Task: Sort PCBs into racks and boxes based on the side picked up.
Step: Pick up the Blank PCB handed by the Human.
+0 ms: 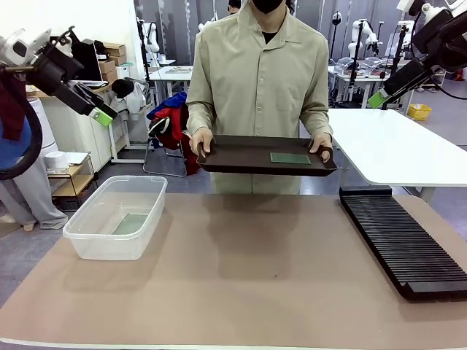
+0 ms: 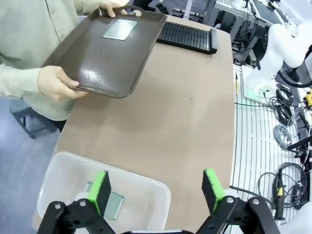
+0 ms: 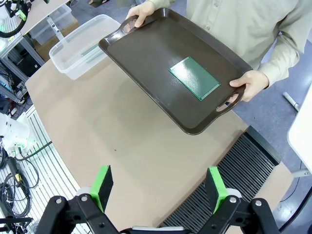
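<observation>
A person at the far side holds a dark brown tray (image 1: 241, 157) (image 2: 97, 58) (image 3: 146, 53) by its handles above the table edge. One green PCB (image 1: 290, 157) (image 2: 120, 29) (image 3: 194, 78) lies flat on it. A second PCB (image 1: 131, 223) (image 2: 108, 204) rests inside the clear box (image 1: 87, 230) (image 2: 146, 187) (image 3: 66, 51) at the table's left. The black slotted rack (image 1: 401, 240) (image 2: 187, 36) (image 3: 234, 175) lies along the right side. My left gripper (image 1: 102, 114) (image 2: 158, 192) hangs open high above the box. My right gripper (image 1: 377, 99) (image 3: 158, 187) is open, raised at the upper right above the rack.
The brown table mat (image 1: 241, 270) stretches bare between box and rack. A white table (image 1: 394, 146) stands behind the rack at the right. Cables and a robot base (image 2: 273, 73) lie beside the table in the left wrist view.
</observation>
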### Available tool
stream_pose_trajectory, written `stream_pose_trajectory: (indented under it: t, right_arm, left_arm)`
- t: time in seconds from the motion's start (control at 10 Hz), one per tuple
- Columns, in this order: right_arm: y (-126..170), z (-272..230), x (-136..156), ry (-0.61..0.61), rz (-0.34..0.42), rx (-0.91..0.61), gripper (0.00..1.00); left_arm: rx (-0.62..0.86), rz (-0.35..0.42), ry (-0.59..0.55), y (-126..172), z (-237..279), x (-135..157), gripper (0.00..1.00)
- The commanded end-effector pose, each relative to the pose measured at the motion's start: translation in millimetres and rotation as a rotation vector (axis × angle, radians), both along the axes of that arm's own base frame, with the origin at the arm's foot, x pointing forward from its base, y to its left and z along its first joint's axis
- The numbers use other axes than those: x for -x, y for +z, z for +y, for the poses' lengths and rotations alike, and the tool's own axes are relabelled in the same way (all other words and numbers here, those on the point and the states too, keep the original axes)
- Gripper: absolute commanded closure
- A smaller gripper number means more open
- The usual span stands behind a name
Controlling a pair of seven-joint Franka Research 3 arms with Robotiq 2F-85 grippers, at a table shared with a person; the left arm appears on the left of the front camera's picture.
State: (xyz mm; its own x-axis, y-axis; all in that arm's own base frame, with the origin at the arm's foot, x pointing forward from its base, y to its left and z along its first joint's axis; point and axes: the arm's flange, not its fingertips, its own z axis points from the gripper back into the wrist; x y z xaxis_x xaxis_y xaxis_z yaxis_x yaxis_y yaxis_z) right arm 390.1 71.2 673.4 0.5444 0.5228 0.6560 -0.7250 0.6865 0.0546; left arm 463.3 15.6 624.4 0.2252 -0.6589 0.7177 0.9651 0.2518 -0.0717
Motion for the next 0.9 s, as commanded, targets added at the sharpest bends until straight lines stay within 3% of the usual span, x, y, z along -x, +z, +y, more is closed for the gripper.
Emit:
stream_pose_trajectory:
  t: [0.0, 0.8]
  right_arm:
    - [-2.0, 0.6, -0.4, 0.002, 0.004, 0.0, 0.0]
    - [-2.0, 0.6, -0.4, 0.002, 0.004, 0.0, 0.0]
  left_arm:
    - [-0.046, -0.049, 0.021, -0.4, -3.1, 7.0, 0.0]
    - [-0.016, -0.076, 0.124, 6.6, 1.5, 16.8, 0.0]
